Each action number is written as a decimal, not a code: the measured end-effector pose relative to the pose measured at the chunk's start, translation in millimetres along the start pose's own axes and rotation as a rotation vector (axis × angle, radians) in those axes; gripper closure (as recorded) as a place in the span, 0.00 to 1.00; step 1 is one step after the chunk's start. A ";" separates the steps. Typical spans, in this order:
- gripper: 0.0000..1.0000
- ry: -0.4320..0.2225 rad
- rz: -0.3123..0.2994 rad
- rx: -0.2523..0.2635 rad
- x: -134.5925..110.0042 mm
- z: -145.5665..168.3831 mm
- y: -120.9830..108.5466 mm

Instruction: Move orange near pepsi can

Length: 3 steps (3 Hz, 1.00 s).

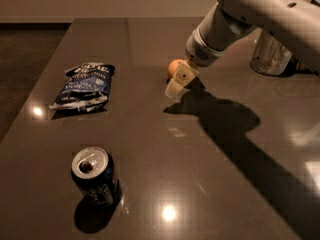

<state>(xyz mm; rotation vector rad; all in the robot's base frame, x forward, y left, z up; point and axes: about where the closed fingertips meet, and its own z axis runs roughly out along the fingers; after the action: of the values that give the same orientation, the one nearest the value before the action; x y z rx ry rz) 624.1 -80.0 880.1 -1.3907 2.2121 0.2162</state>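
The orange [174, 66] is a small round fruit on the dark table, near the middle back, partly covered by my gripper. My gripper [178, 81] reaches in from the upper right, and its pale fingers [180, 79] hang right in front of the orange, on its right side. The pepsi can [93, 176] is dark blue with a silver top and stands upright near the front left, far from the orange.
A flat blue-and-white chip bag [85, 85] lies at the left. A clear glass container [270, 54] stands at the back right behind my arm. The table's left edge [40, 84] runs diagonally beside a dark floor.
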 end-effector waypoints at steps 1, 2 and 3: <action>0.02 0.011 0.014 0.004 -5.3 18.6 -10.5; 0.23 0.015 0.023 0.005 -7.3 23.9 -17.1; 0.47 0.003 0.024 -0.011 -9.2 23.4 -16.6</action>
<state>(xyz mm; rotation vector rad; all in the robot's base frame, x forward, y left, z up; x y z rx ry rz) 649.7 -71.2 866.9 -1.3718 2.2340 0.2352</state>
